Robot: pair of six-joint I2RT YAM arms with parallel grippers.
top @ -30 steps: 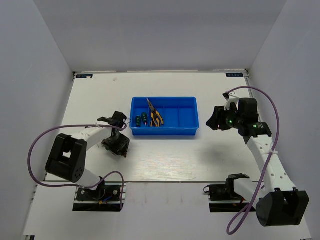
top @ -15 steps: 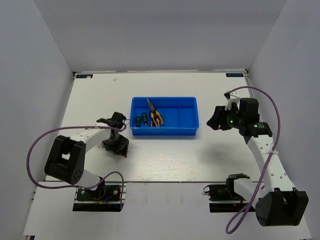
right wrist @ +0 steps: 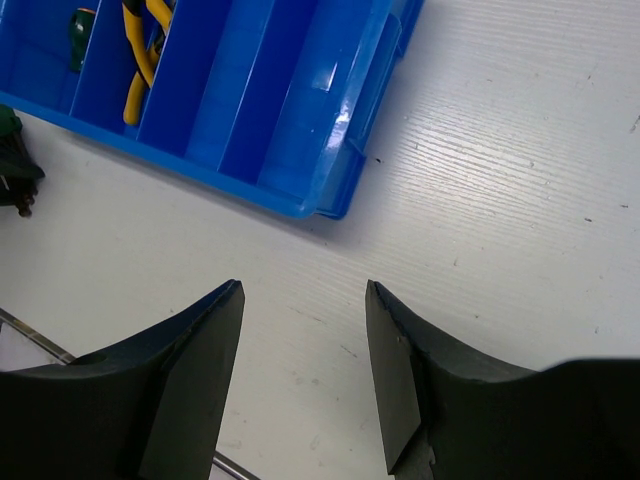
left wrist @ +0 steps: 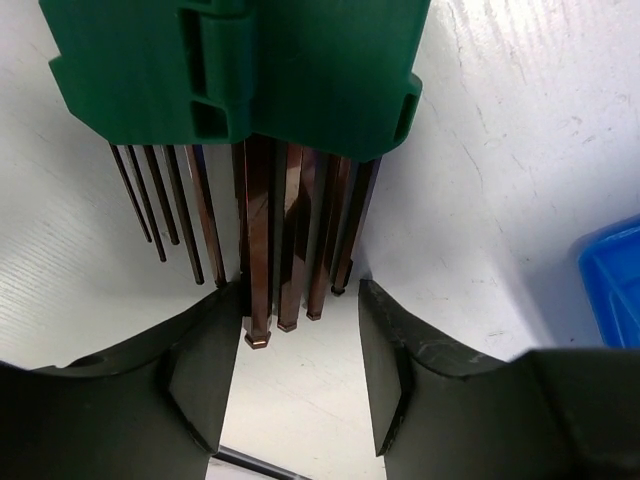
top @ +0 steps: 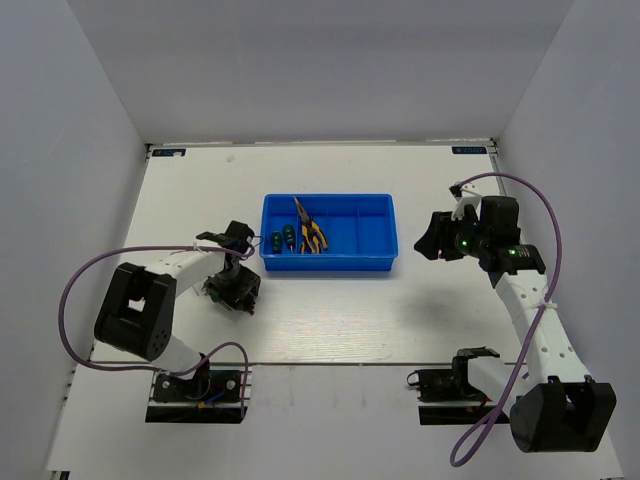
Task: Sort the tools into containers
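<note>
While spread, left tool (left wrist: 297, 305) astride keys (left wrist: 285, 235)

Hex key set (left wrist: 240, 70) lies left of the blue tray (top: 340, 262); pliers (top: 311, 234) and green screwdrivers (top: 284, 239) lie inside

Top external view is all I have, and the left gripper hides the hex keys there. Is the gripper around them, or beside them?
Observer: Around them. In the left wrist view the left gripper is open and straddles the thicker keys of the hex key set. The thinner keys lie outside it.
Operator: Does the right gripper carry anything?
Observer: No. The right wrist view shows the right gripper open with nothing in it, over the bare table beside a corner of the blue tray.
</note>
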